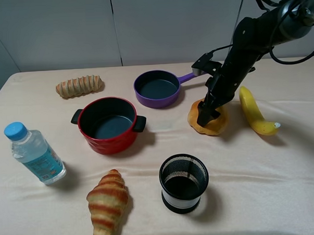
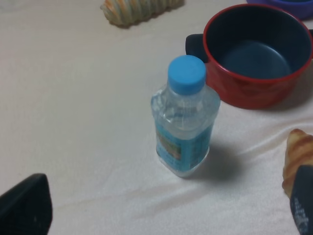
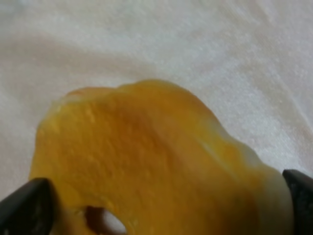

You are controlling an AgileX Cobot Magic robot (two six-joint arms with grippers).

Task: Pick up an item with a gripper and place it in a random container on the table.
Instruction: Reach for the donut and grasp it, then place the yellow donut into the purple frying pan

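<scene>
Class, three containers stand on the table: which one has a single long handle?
The purple frying pan; the red pot has two short black handles, the black mesh cup none.

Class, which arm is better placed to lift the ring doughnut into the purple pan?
Right. Its black gripper is at the golden-yellow ring doughnut, jaws open astride it, near the purple frying pan. The left gripper is off by the blue-capped water bottle.
</scene>
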